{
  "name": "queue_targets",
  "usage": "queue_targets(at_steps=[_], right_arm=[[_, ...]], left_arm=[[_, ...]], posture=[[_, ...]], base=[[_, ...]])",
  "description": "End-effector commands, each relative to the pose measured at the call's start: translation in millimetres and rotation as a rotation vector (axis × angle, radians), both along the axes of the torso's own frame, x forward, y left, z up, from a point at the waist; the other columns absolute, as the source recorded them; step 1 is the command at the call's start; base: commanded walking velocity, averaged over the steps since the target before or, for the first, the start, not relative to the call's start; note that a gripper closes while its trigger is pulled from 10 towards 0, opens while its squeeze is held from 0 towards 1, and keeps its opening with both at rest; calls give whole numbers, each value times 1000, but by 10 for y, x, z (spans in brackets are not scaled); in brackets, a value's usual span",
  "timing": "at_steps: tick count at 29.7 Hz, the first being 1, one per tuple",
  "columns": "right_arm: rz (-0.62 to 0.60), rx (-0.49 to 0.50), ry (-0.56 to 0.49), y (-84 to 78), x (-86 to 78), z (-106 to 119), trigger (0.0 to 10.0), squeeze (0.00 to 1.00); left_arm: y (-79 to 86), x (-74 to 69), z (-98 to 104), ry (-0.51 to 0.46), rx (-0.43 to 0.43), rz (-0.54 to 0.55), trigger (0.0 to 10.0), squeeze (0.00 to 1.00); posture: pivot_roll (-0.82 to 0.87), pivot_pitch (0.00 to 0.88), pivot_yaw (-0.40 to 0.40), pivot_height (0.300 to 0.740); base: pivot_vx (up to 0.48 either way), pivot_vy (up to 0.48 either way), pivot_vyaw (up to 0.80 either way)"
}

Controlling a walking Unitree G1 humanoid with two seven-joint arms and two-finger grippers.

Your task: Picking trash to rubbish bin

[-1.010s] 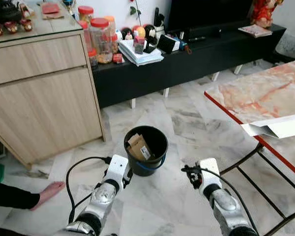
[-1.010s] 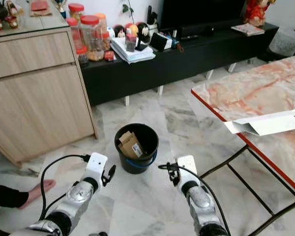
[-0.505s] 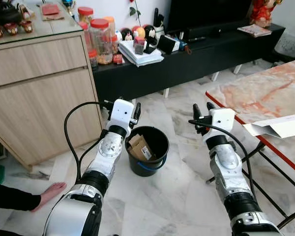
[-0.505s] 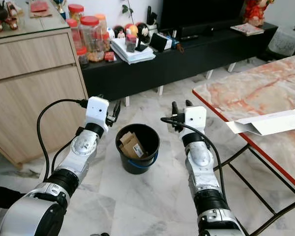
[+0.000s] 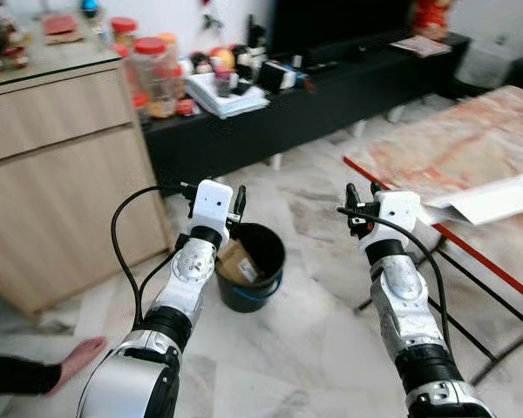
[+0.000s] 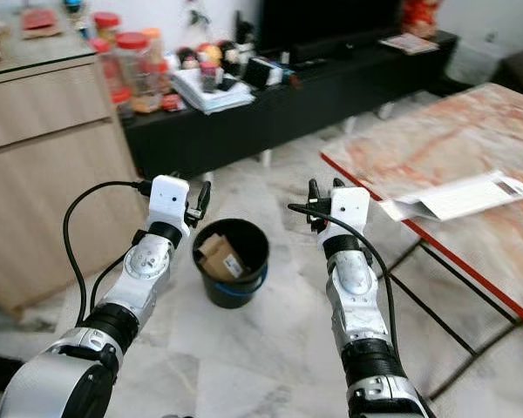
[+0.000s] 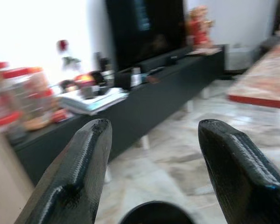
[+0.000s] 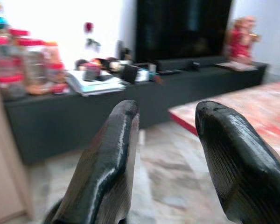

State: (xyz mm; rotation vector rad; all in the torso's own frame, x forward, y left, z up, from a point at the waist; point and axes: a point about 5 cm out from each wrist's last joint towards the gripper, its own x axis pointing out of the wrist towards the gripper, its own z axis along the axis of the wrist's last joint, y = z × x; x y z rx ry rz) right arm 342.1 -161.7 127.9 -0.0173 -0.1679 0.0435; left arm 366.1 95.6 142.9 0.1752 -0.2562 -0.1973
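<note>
**Both arms up beside the bin, nothing held**

A second ago my two arms hung low near the floor; half a second ago they rose, and now they stay raised while my head camera has swung, so the whole room sits shifted. My left end effector (image 5: 235, 199) hovers well above and to the left of the one black bin (image 5: 274, 277), its two fingers (image 7: 72, 182) spread apart and empty. My right end effector (image 5: 359, 195) is level with it, well to the right of the bin, its two fingers (image 8: 102, 172) likewise parted with nothing between them. Inside the bin lies brown cardboard trash (image 5: 238, 262). One bare foot of a person (image 5: 80, 355) rests on the marble floor at my left. Right of me is the red-edged bench (image 5: 436, 157) carrying one white envelope (image 5: 488, 198). Farther off, a wooden cabinet (image 5: 61, 183) and a black TV stand (image 5: 331, 96) crowded with jars.
</note>
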Motion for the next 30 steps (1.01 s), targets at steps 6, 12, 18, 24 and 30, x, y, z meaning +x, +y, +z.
queue_targets(at_steps=[6, 12, 18, 24, 30], right_arm=[[-8, 15, -4, 38, -14, 36, 10000, 0], [-26, 24, -6, 35, -14, 50, 10000, 0], [-33, 22, 1, 22, -33, 31, 10000, 0], [-38, 20, 5, 26, -32, 33, 10000, 0], [-36, 21, 7, 37, -37, 27, 10000, 0]], left_arm=[[-23, 6, 46, -14, -2, -9, 10000, 0], [-45, -1, 40, -9, -9, -26, 10000, 0], [-88, -3, 47, -8, -15, -37, 10000, 0], [-109, -12, 47, -8, -23, -48, 10000, 0], [-97, -13, 47, -8, -22, -47, 10000, 0]], posture=[[65, 20, -47, 740], [57, 6, -34, 740], [56, 0, -34, 740], [59, 0, -37, 740], [60, 0, -36, 740]], base=[[0, 0, -788], [0, 0, -788], [0, 0, -788], [0, 0, -788], [0, 0, -788]])
